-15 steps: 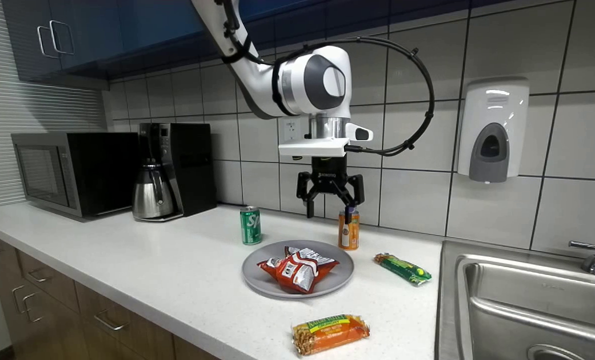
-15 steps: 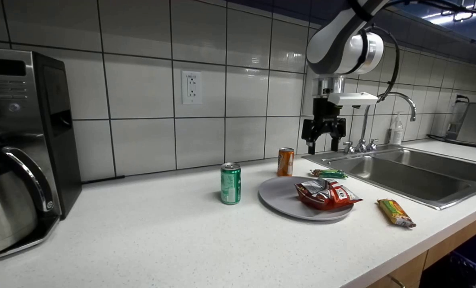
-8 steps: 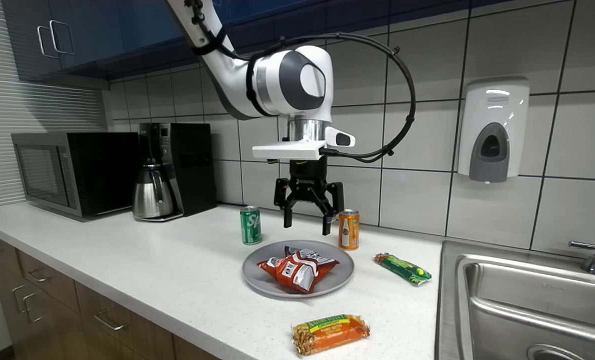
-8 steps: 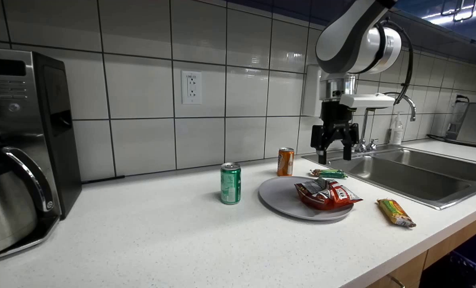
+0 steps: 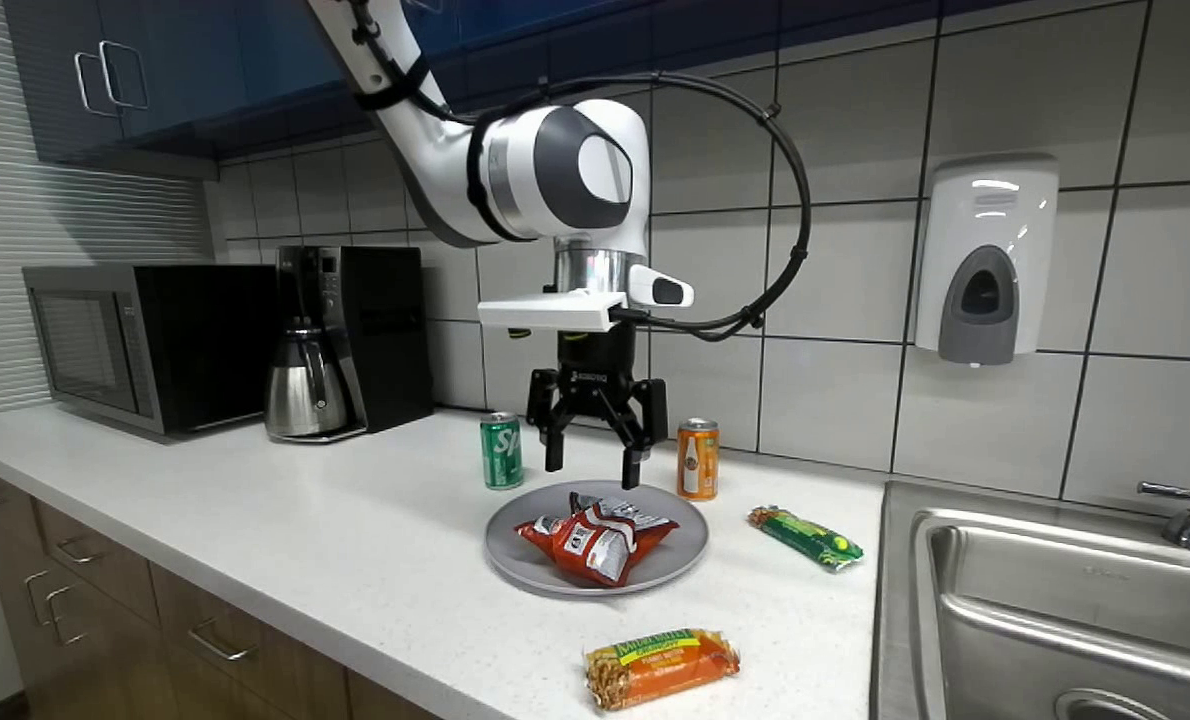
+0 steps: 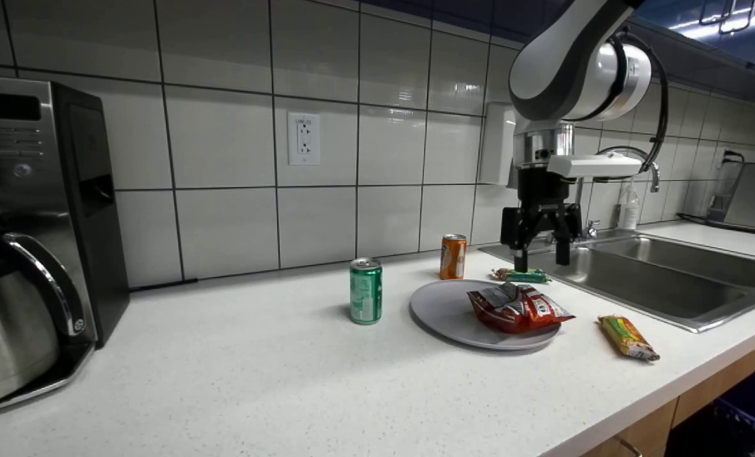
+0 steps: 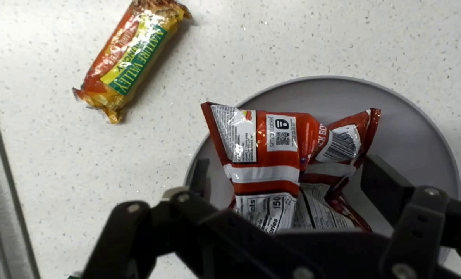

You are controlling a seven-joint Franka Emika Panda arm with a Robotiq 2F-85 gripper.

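I count one hand (image 5: 592, 474) with two fingers (image 5: 631, 468) over one white counter (image 5: 355, 530). Below my hand I see one grey plate (image 7: 412, 143) and one red snack bag (image 7: 281, 170). Around it I tally one green can (image 5: 502, 452) plus one orange can (image 5: 698, 462), making two cans, and one orange-wrapped bar (image 5: 662, 669) plus one green-wrapped bar (image 5: 807, 538), making two bars. Farther from the hand, my cameras show one coffee maker (image 5: 390, 330) with one carafe (image 5: 305, 390), one microwave (image 5: 155, 345), one wall-mounted dispenser (image 5: 992, 250), one pump bottle (image 6: 629, 209), and one sink (image 5: 897, 600) with two basins (image 6: 644, 285). Well below the hand's level I make out one blue bin (image 6: 753, 409).
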